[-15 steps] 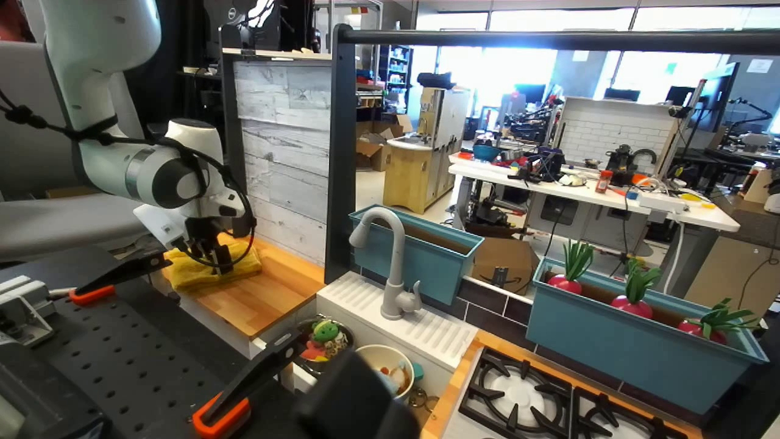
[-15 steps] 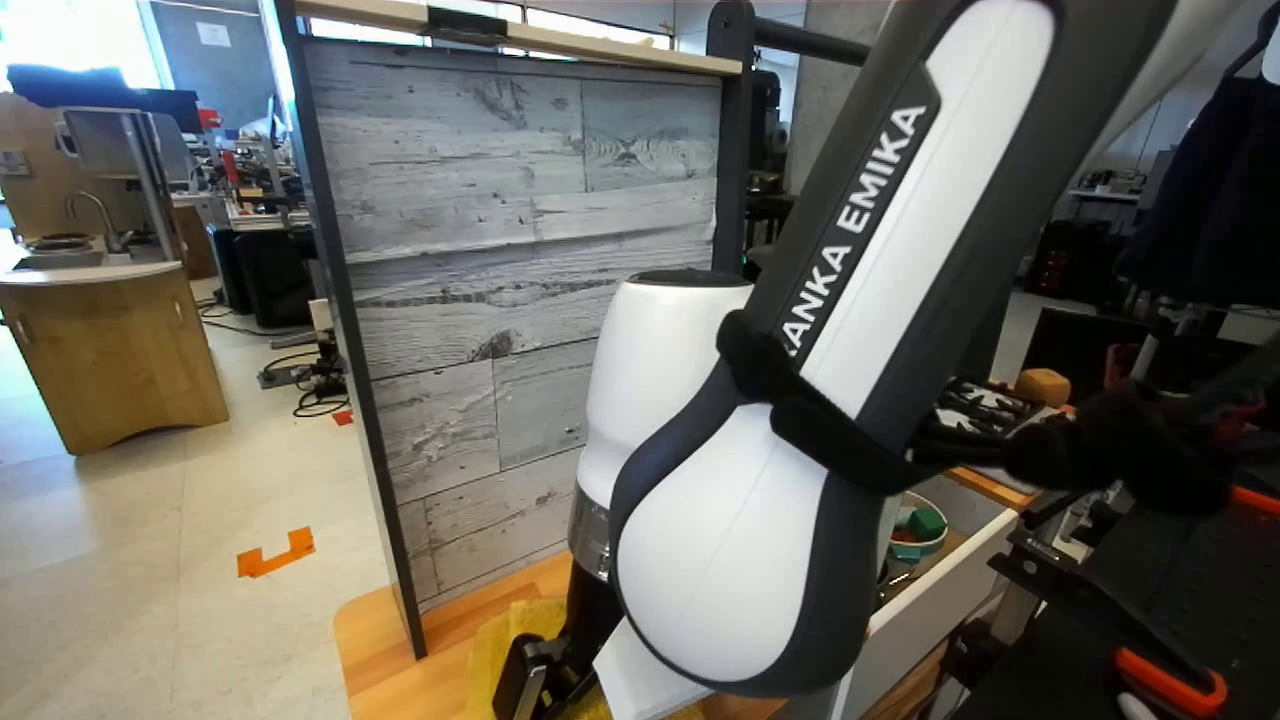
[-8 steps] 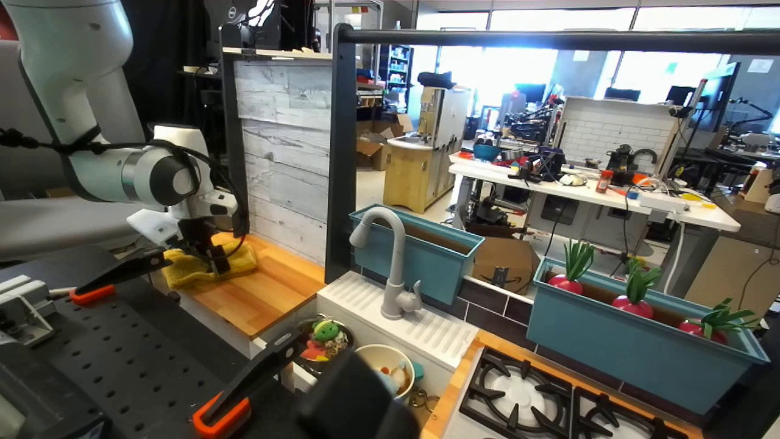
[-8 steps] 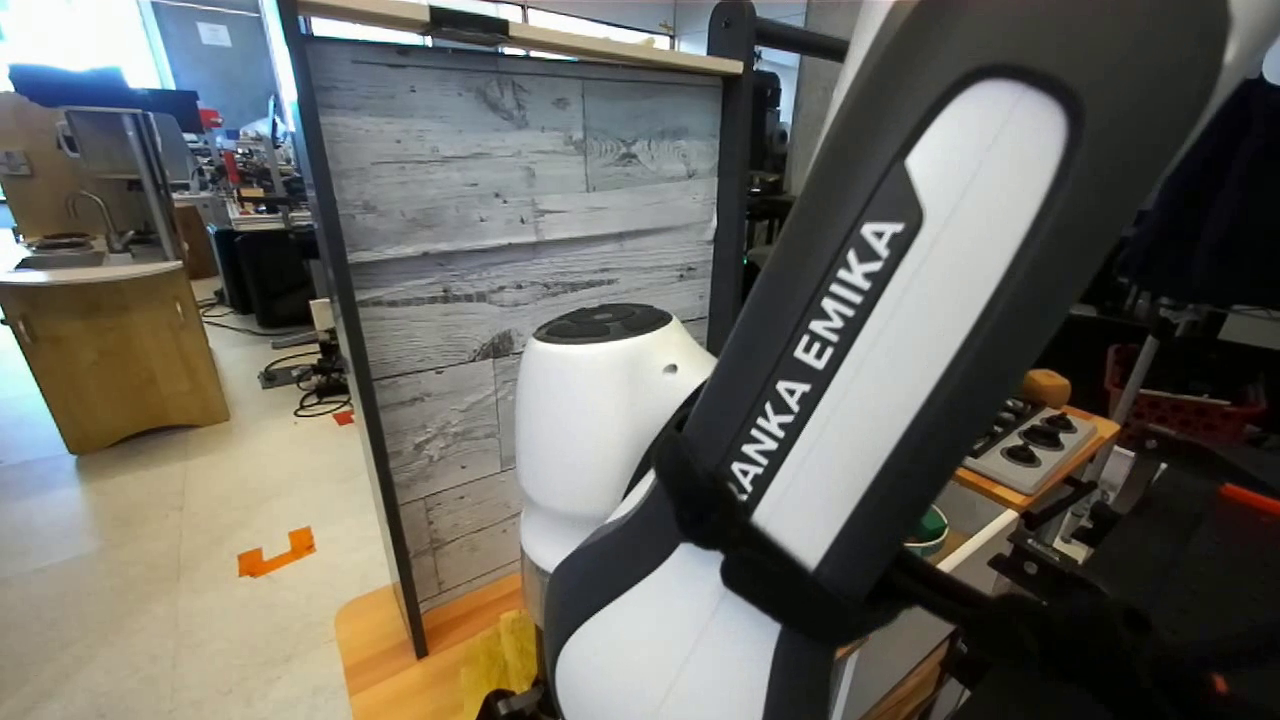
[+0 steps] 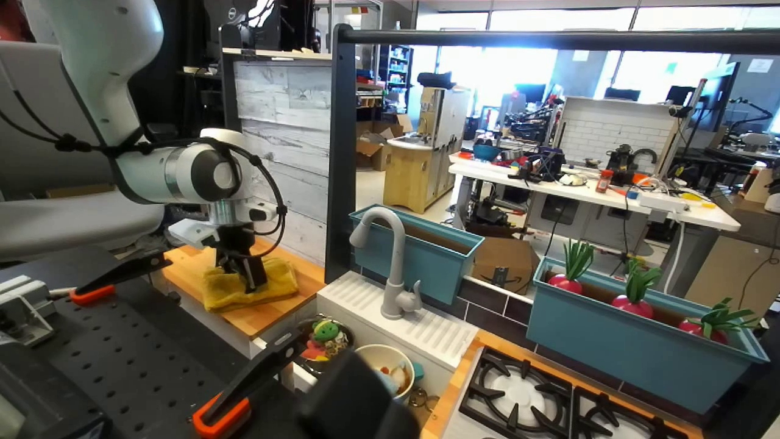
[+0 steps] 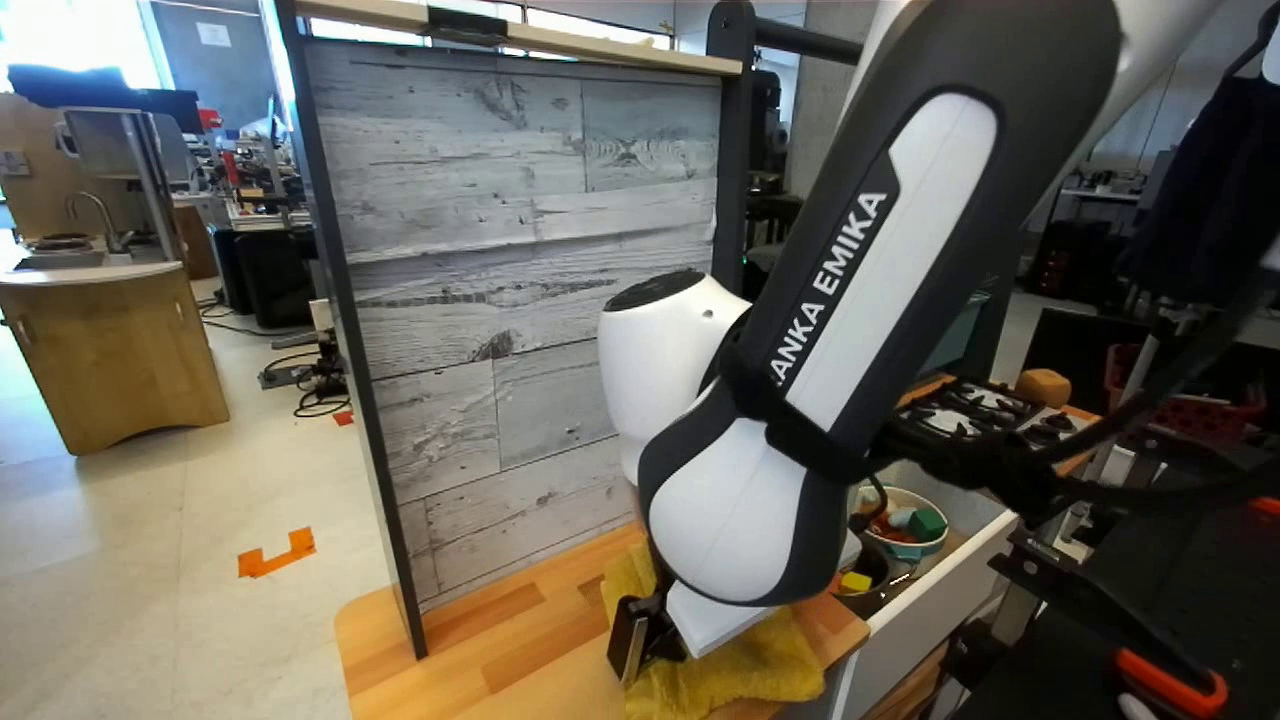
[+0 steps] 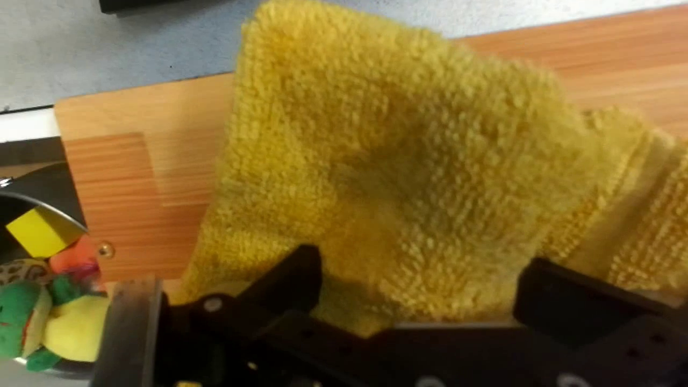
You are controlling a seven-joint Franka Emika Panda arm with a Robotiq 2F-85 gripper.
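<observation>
The cloth (image 7: 376,177) is coloured mustard yellow, shaded greyish in its middle. The bench (image 7: 123,199) under it is patterned in blocks of pale and reddish orange wood. The jaws are coloured black. Along one edge of the bench, a panel (image 6: 500,260) is printed with planks of grey and white. Beyond another edge, a plush toy (image 7: 78,328) is coloured green and yellow, a block (image 7: 40,232) is bright yellow, and a small item (image 7: 21,271) is spotted dark on beige.

A robotics lab is surrounding a wooden kitchen counter (image 5: 268,318): a Franka arm (image 6: 880,300) is hanging over it, a faucet (image 5: 395,283) and a stove (image 5: 523,396) are standing past its edge, and a cluttered worktable (image 5: 585,192) is standing behind.
</observation>
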